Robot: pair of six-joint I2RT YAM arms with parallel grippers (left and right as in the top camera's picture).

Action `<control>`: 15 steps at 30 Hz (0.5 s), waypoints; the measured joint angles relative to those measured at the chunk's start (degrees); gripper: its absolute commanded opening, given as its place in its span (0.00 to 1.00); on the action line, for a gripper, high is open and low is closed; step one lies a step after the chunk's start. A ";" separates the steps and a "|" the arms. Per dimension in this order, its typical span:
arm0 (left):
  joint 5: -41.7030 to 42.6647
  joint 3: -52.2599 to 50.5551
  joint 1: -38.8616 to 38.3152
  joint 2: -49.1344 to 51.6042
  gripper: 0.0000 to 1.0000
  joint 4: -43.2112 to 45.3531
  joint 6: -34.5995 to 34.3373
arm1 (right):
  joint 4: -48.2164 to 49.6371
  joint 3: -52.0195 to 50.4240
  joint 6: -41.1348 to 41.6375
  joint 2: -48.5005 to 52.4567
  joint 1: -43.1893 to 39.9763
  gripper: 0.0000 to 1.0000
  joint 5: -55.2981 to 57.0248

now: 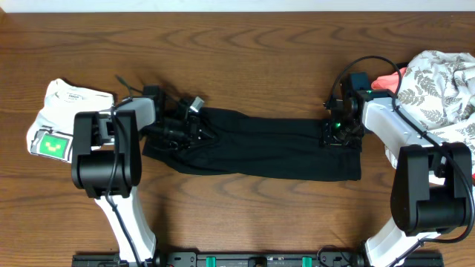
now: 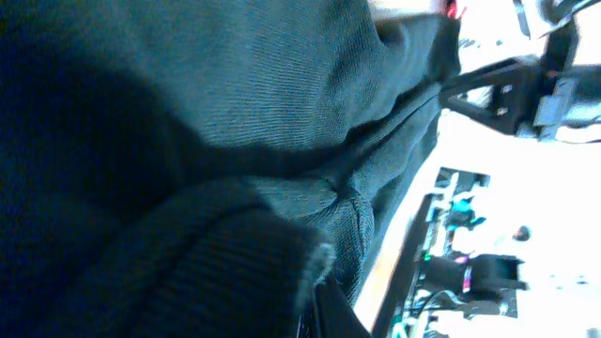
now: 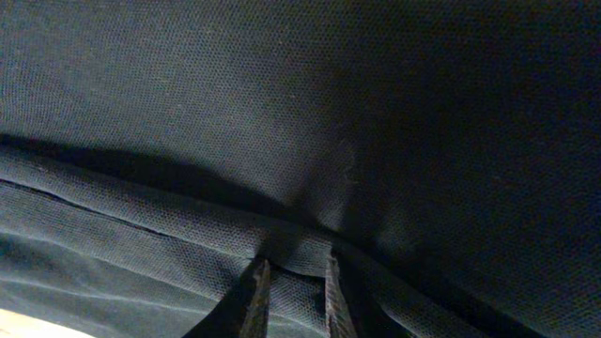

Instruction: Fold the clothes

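Black garment point(image 1: 260, 144) lies stretched out in a long band across the middle of the wooden table point(image 1: 245, 52). Its long axis runs left to right, one end toward each arm. The left end is bunched, and the right end is about as wide but squarer.

The left gripper point(image 1: 194, 127) sits on the bunched left end with its fingers pressed together on the fabric. The right gripper point(image 1: 334, 133) sits at the far corner of the right end. Only the right wrist view shows its grip: two dark fingertips point(image 3: 254, 296) stand a little apart, pinching a folded hem point(image 3: 169, 221) between them. In the left wrist view, ribbed knit cloth and a stitched seam point(image 2: 329, 183) fill most of the picture. Only a dark edge of a finger point(image 2: 333, 314) shows at the bottom.

Only the overhead view shows the other cloths further out. A folded white garment point(image 1: 63, 111) lies at the left edge of the table, partly under the left arm. It carries a green square print point(image 1: 52, 144) and a small neck label point(image 1: 73, 95) whose writing is too small to read. At the far right lies a crumpled white cloth with a grey leaf pattern point(image 1: 438, 85), with something orange-red point(image 1: 386, 80) just beside it.
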 measured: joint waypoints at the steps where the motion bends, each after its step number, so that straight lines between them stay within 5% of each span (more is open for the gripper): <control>1: 0.15 0.02 0.74 0.09 0.06 -0.52 0.00 | 0.00 0.00 0.00 0.00 0.00 0.20 0.00; 15: -2.93 0.02 6.40 0.09 0.06 -4.76 0.00 | 0.26 0.00 0.00 0.00 0.00 0.19 1.42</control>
